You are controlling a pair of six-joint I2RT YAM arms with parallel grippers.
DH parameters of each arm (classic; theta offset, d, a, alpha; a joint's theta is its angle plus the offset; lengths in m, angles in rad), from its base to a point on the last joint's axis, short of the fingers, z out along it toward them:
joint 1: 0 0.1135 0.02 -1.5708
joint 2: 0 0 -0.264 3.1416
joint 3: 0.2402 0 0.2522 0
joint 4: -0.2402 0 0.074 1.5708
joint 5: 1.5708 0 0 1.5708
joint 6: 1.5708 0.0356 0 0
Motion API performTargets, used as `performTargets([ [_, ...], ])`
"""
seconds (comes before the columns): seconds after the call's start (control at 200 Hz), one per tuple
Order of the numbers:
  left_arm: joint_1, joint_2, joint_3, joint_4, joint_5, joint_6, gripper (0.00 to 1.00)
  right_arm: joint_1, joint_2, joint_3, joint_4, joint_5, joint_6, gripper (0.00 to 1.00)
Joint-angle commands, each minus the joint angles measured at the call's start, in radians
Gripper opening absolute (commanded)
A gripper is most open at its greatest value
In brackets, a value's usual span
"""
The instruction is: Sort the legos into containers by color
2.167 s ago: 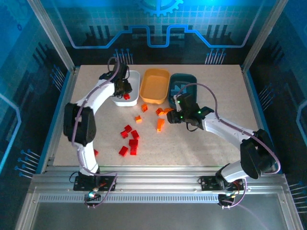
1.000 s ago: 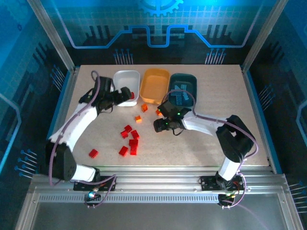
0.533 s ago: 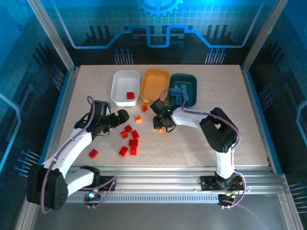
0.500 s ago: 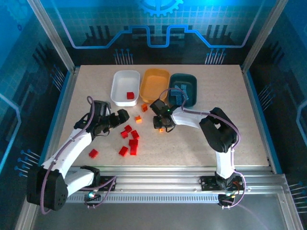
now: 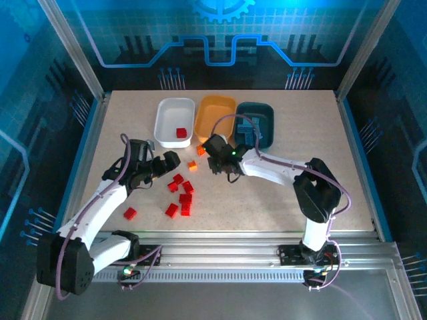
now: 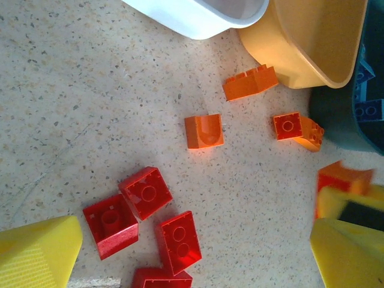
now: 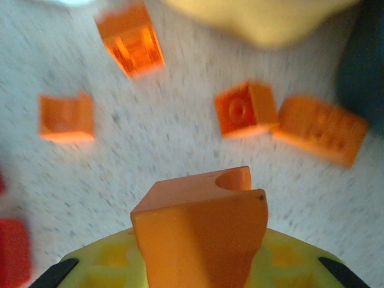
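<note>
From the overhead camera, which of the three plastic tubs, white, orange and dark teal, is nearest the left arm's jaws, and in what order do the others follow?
1. Shallow white plastic tub: leftmost in the row.
2. Shallow orange plastic tub: middle of the row.
3. Shallow dark teal plastic tub: rightmost, clearly farthest.

Left end effector [image 5: 171, 159] spread; right end effector [image 5: 219, 166] clamped
</note>
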Motion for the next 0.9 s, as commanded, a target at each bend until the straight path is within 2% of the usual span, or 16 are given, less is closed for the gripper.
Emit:
performTargets([
  [0.0, 0.006, -0.007, -0.03, 0.031, 0.046, -0.028, 0.99, -0.048, 0.024, 0.147, -0.028, 0.032, -0.129, 0.28],
  [0.22, 0.006, 0.008, -0.041, -0.002, 0.043, -0.031, 0.99, -0.177, 0.33, 0.506, -0.106, -0.046, -0.237, 0.29],
  [0.48, 0.027, -0.071, -0.05, -0.14, -0.085, -0.101, 0.99, -0.259, 0.613, 0.871, -0.209, -0.141, -0.299, 0.31],
  [0.61, 0.058, -0.108, -0.053, -0.21, -0.111, -0.15, 0.99, -0.271, 0.679, 0.964, -0.243, -0.181, -0.317, 0.37],
  [0.76, 0.128, -0.153, -0.046, -0.29, -0.113, -0.197, 0.99, -0.271, 0.704, 0.999, -0.265, -0.183, -0.33, 0.53],
  [0.895, 0.201, -0.162, -0.024, -0.374, -0.103, -0.223, 0.99, -0.27, 0.659, 0.954, -0.236, -0.195, -0.328, 0.56],
])
